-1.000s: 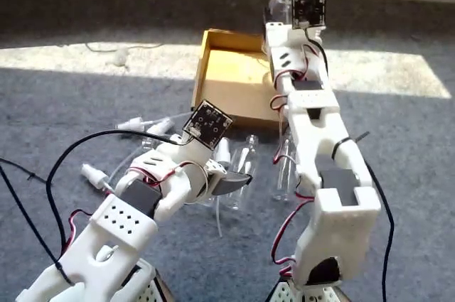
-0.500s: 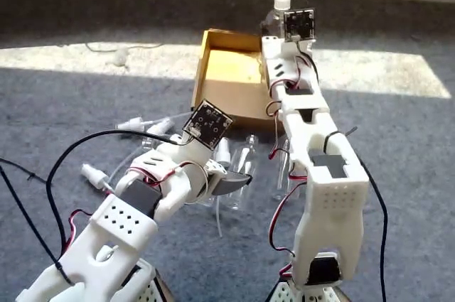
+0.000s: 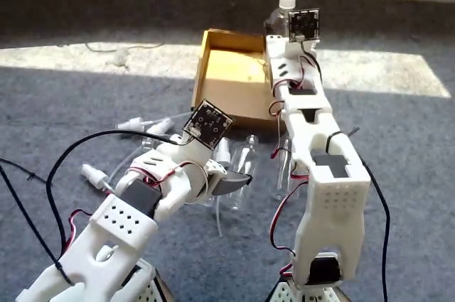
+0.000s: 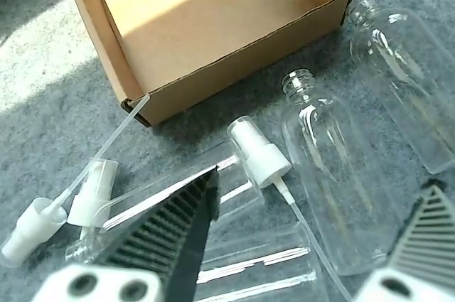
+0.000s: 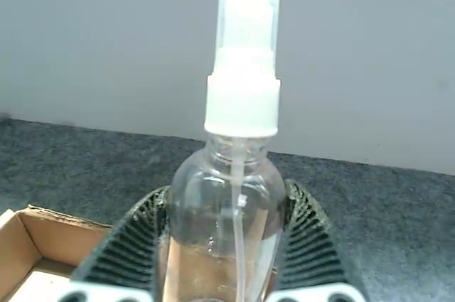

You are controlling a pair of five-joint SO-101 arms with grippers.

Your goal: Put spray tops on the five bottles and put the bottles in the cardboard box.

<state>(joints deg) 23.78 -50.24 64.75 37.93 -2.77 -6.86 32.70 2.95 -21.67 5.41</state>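
Grey carpet [image 3: 85, 103] covers the bench, with a band of sun across it, and a pale wall [image 5: 106, 32] runs along the far edge. The cardboard box [image 3: 200, 74] sits open in the middle, its brown floor sunlit. Just past its far right corner the right jaws grip an upright bottle [image 5: 224, 209] by the body, with its spray top [image 5: 243, 67] on. The left jaws stand open above uncapped bottles [image 4: 334, 167] and loose tops [image 4: 259, 153] lying just near of the box.

A grey carpet [image 3: 64, 110] is spread under everything. A cardboard box [image 3: 200, 78] is set at 12 o'clock; empty bottles [image 3: 249, 151] are laid at its 6 o'clock, and spray tops [image 3: 131, 126] at their 9 o'clock.
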